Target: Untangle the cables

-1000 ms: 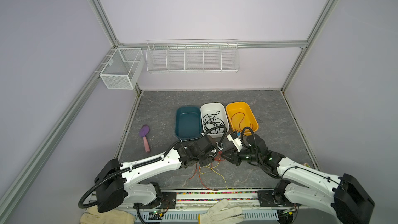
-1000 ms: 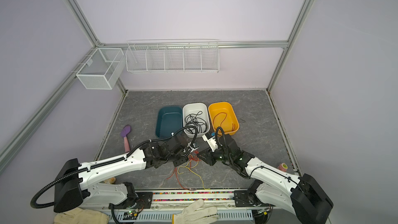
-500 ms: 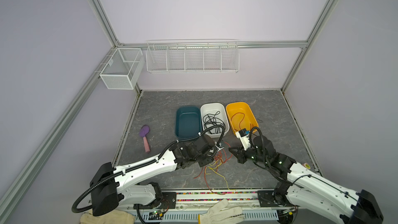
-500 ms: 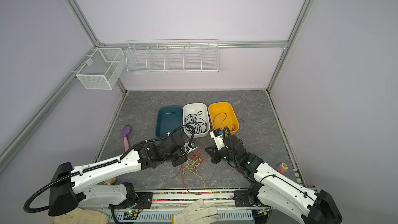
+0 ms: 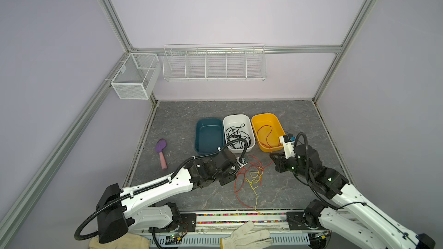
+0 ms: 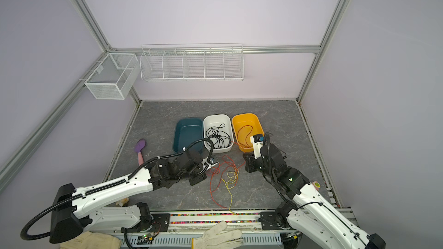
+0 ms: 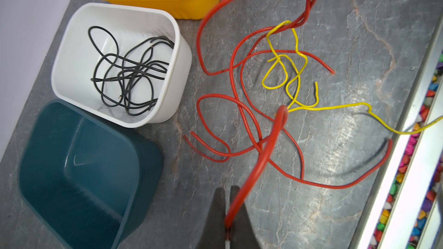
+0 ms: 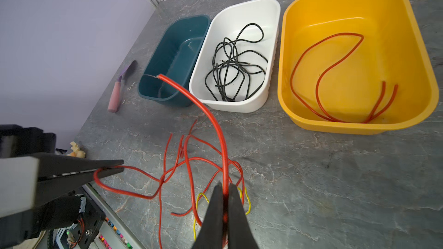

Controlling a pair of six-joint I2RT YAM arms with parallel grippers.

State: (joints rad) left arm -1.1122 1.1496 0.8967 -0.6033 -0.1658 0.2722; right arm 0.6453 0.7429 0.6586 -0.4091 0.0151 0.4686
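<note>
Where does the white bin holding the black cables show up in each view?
In a top view: white bin mid-floor, middle of the three-bin row.
In a top view: white bin, same row, further left.
Left wrist: white bin between the teal bin and yellow bin.
Right wrist: white bin between the same two.
Shared landmark: the yellow bin, beside it in all four.

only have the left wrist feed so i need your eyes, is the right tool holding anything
observer: yes, the right tool is shut on a red cable
operator: and the bin i only see a corner of
observer: the yellow bin holds only loose red cables
operator: anything else lying around
observer: a purple and pink utensil lies left of the teal bin in both top views
</note>
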